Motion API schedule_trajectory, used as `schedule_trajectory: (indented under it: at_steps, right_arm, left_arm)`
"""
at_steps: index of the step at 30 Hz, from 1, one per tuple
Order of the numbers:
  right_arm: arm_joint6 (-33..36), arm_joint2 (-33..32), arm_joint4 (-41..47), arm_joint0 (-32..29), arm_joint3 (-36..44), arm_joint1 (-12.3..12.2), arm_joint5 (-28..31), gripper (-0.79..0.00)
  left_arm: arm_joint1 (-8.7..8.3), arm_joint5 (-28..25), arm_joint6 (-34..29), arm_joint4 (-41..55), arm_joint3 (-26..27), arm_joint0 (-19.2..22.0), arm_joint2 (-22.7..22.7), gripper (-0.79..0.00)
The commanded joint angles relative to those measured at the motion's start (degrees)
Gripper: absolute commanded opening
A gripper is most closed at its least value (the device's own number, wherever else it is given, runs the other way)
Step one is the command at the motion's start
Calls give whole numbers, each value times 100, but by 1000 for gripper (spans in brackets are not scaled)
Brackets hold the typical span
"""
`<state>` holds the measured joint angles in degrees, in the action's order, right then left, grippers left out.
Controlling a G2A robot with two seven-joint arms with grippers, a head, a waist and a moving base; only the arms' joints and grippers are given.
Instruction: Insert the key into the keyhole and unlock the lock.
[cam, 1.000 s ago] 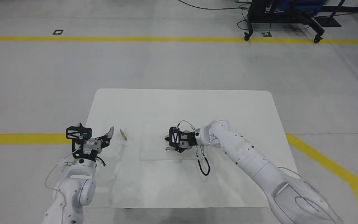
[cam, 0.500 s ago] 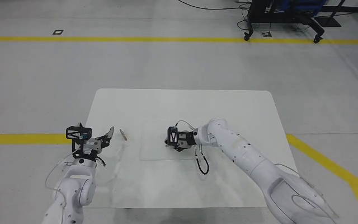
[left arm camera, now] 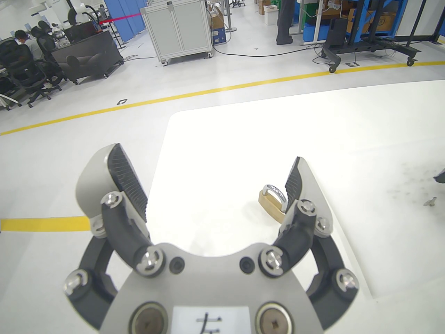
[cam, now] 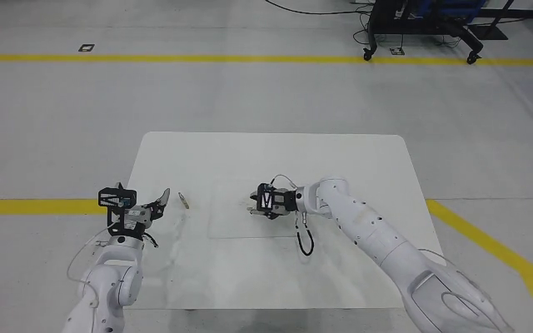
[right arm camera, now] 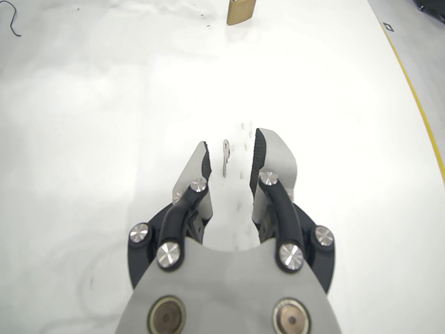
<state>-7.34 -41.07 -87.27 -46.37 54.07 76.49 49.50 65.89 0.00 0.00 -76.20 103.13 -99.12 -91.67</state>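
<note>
A small silver key [right arm camera: 225, 157] lies flat on the white table [cam: 333, 166], between the fingers of my right gripper [right arm camera: 231, 142], which is open and low over it near the table's middle [cam: 253, 205]. The fingers do not touch the key. A brass padlock [right arm camera: 242, 5] with a steel shackle lies farther off toward the table's left side [cam: 183, 201]. My left gripper [left arm camera: 205, 156] is open and holds nothing. It hovers at the left table edge [cam: 159, 202], with the padlock [left arm camera: 272, 206] just beyond one fingertip and partly hidden by it.
A black cable loop [cam: 304, 241] hangs from the right arm over the table. The left table edge runs under the left gripper. Yellow floor lines and a black wheeled frame [cam: 425, 25] lie beyond the table.
The right gripper shifted slightly toward the far side and then a little to the right, staying over the key. The left arm and the padlock have not moved.
</note>
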Motion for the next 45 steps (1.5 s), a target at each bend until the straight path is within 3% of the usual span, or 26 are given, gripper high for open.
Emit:
schedule_trajectory:
  at_steps: [1,16,23,25,26,32,37,42,45]
  right_arm:
    - [89,-19,64,10,-18,-1,64,-456]
    - [443,299,418,258,-459,242,282,-514]
    - [487,416,434,373,-602,336,291,-653]
    - [506,425,436,387,-633,352,249,-767]
    - [526,431,440,395,-645,359,243,-785]
    - [635,439,383,419,-579,371,188,-785]
    - [223,302,-71,278,-99,221,-40,-785]
    - [-738,61,-837,-24,542,-61,-199,-785]
    - [-1587,-131,-1006,-183,666,-229,61,-785]
  left_arm:
    - [0,0,0,0,0,0,0,0]
    - [0,0,0,0,0,0,0,0]
    - [0,0,0,0,0,0,0,0]
    - [0,0,0,0,0,0,0,0]
    - [0,0,0,0,0,0,0,0]
    - [0,0,0,0,0,0,0,0]
    - [0,0,0,0,0,0,0,0]
    - [0,0,0,0,0,0,0,0]
    - [0,0,0,0,0,0,0,0]
